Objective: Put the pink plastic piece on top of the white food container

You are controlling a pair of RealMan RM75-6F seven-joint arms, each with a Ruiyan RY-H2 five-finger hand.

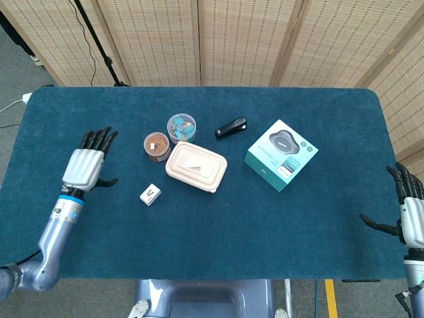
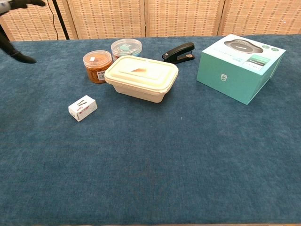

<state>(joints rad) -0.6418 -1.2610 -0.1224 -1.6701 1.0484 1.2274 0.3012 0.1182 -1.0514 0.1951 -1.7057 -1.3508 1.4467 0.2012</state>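
The white food container (image 1: 195, 167) (image 2: 141, 78) stands near the table's middle, lid closed. The pink plastic piece (image 1: 192, 165) (image 2: 137, 70) lies flat on its lid. My left hand (image 1: 89, 161) is far to the left of the container, lifted over the cloth, fingers spread and holding nothing; in the chest view only its dark fingertips (image 2: 19, 55) show at the top left edge. My right hand (image 1: 407, 212) hangs at the right border of the head view, off the table's edge, fingers apart and empty.
Two round tubs, one brown (image 1: 156, 146) (image 2: 97, 65) and one clear (image 1: 181, 126) (image 2: 125, 47), stand just behind the container. A small white box (image 1: 151, 195) (image 2: 83, 108) lies to its front left. A black stapler (image 1: 230, 128) (image 2: 179, 52) and a teal carton (image 1: 280, 154) (image 2: 243, 67) sit to the right.
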